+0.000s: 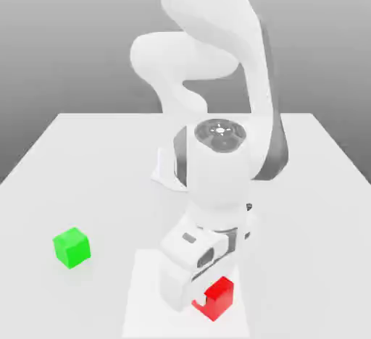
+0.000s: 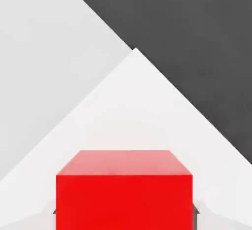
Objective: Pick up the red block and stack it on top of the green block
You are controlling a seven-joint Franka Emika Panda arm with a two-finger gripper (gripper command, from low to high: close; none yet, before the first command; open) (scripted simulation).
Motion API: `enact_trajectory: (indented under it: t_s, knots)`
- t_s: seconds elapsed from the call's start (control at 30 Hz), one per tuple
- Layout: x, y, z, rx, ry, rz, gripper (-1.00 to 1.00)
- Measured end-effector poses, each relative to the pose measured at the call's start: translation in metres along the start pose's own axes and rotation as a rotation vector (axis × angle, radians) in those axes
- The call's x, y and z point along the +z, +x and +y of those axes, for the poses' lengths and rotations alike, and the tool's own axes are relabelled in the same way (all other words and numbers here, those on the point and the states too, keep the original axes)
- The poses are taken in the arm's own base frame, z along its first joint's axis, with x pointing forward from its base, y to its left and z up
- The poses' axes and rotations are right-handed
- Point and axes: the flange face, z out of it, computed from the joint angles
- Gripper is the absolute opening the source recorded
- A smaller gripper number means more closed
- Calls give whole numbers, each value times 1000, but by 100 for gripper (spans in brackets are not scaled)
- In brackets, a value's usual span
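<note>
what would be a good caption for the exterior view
White robot arm bends down over the red block on a white patch, the green block off to the exterior view's left.

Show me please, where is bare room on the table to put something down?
In the exterior view, the tabletop is bare from the white square to the right edge, and between the green cube and that square. It is crowded on the square, where the pincer grips the red cube.
</note>
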Motion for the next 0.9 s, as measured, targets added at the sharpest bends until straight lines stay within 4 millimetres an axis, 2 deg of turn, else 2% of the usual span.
enact_trajectory:
  t_s: [0.13, 0.17, 0.23, 0.27, 0.33, 0.4, 0.47, 0.57, 0.67, 0.8, 0.83, 0.9]
  knots:
    - [-43, 0, 0, 0, 0, 0, -100]
    - [-51, -2, 10, 4, -3, 0, -100]
    - [-59, -8, 56, 34, -13, -2, -100]
    - [-63, -15, 86, 64, -17, -2, -100]
    - [-69, -32, 139, 109, -22, -5, -100]
    - [-75, -54, 182, 139, -23, -7, -100]
    - [-81, -79, 219, 165, -19, -8, -100]
    - [-88, -119, 260, 179, -6, -4, -100]
    - [-70, -131, 272, 182, 1, -1, -100]
    - [-31, -133, 272, 179, 2, 0, -100]
    - [-26, -134, 273, 180, 1, -1, 100]
    - [-26, -134, 273, 180, 1, -1, 100]
